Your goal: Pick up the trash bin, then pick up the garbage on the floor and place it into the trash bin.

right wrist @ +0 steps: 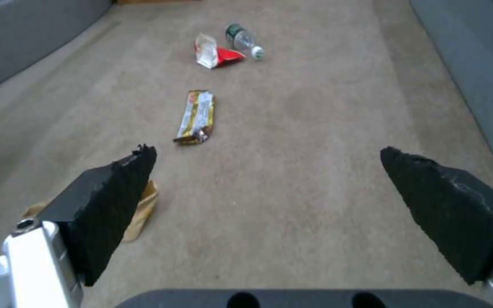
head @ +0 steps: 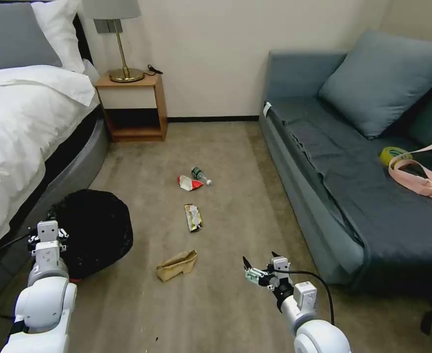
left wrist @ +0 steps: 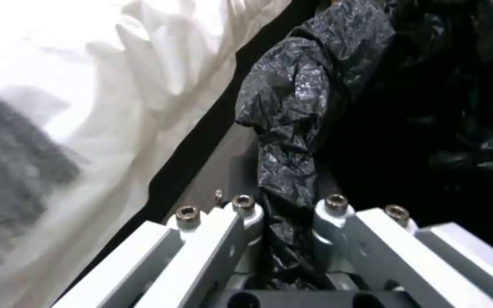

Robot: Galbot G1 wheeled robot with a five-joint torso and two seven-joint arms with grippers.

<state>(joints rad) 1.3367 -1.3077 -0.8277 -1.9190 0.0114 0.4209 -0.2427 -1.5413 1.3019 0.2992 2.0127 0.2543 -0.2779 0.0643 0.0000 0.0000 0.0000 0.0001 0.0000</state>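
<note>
Beside the bed (head: 24, 113), the left claw (head: 47, 234) is clenched on the trash bin (head: 95, 230) by its bagged rim, ready to carry it. Spread wide, the right claw (head: 261, 267) hovers over the floor near the paper bag (head: 176, 264), likely its first target.

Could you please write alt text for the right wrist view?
The open right gripper hovers above beige carpet, facing four pieces of litter: a brown paper bag by one finger, then a gold snack wrapper, and farthest a red-and-white pack beside a small bottle.
</note>
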